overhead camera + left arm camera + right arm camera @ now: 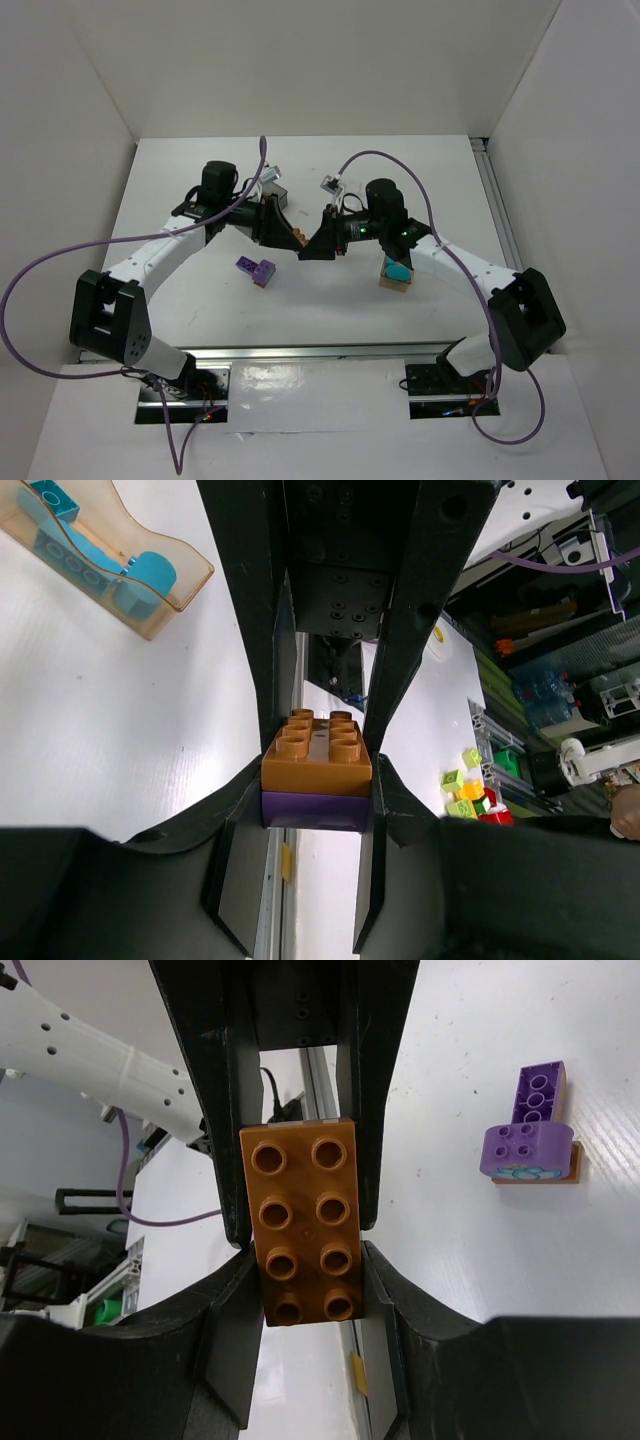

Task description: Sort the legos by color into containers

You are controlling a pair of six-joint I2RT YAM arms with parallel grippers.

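White tabletop [300,320] spreads beneath, and above its middle the left gripper [318,780] pinches an orange-brown lego [316,765] with a purple lego [312,810] stuck underneath, while the right gripper [300,1250] clamps seemingly that same orange-brown one, probably to pull them apart.

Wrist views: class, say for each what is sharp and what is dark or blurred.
Left wrist: orange-brown brick sharp, lower edge of the picture dark and featureless. Right wrist: long orange-brown brick sharp, white table bright with faint streaks.
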